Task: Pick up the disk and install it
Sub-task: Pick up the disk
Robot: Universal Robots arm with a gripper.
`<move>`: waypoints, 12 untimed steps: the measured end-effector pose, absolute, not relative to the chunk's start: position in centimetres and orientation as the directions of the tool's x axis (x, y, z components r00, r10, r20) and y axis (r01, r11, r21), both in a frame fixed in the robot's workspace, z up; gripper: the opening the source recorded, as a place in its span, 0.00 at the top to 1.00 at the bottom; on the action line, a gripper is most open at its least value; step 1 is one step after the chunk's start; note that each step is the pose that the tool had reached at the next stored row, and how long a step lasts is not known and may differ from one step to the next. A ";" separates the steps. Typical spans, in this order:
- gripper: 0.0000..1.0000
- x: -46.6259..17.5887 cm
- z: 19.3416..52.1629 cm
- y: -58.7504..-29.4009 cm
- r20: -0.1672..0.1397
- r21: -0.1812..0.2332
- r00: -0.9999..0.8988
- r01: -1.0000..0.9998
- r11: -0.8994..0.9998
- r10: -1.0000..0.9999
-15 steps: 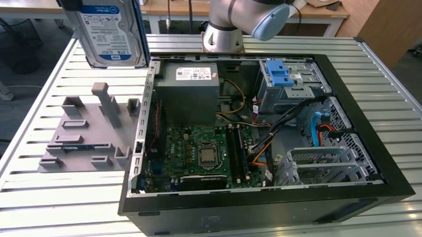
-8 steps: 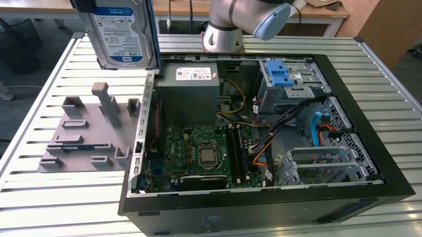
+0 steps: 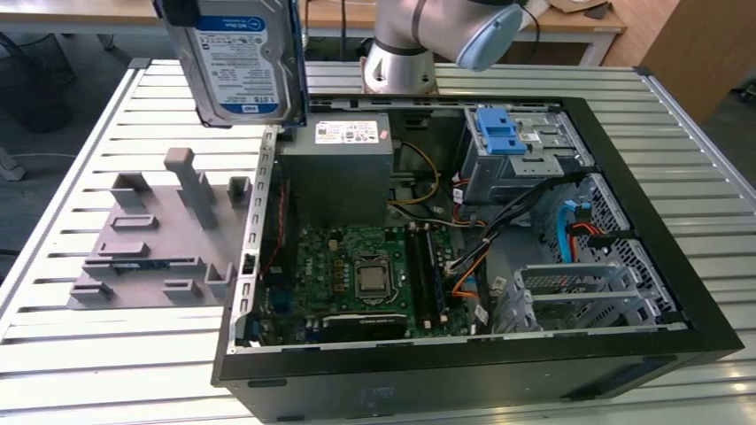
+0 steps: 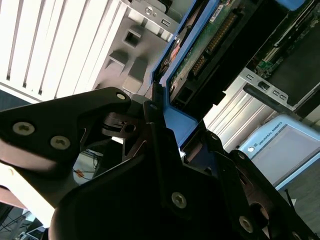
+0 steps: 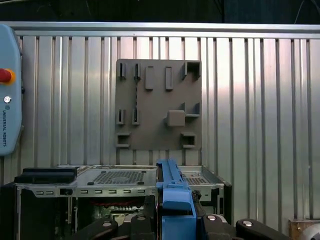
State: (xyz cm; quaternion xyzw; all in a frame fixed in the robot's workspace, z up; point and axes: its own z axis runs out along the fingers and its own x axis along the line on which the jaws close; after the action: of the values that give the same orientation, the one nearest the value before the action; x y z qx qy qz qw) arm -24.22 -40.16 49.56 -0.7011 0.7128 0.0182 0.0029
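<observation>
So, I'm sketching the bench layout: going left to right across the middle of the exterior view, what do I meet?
Grey holder plate → green circuit board → silver metal cage.

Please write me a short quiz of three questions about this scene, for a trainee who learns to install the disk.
1. True or false: the disk already sits inside the computer case.
2. What does the gripper clamp? A) a cable B) the blue carrier bracket of the disk C) the motherboard
3. Fill in: the grey fixture plate lies to the exterior view's ____ of the case.

Key: 1 false, it is held up in the air; 2 B; 3 left.
</observation>
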 end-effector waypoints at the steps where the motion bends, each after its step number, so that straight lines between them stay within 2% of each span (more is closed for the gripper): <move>1: 0.64 -24.0 49.6 -40.2 -0.030 0.022 -0.017 -1.000 0.016 -0.999; 12: 0.64 -21.4 49.6 -40.8 -0.030 0.022 -0.017 -1.000 0.016 -0.999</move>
State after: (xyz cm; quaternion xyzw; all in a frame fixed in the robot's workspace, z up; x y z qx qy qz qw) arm -21.39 -40.82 49.56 -0.7012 0.7128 0.0182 0.0029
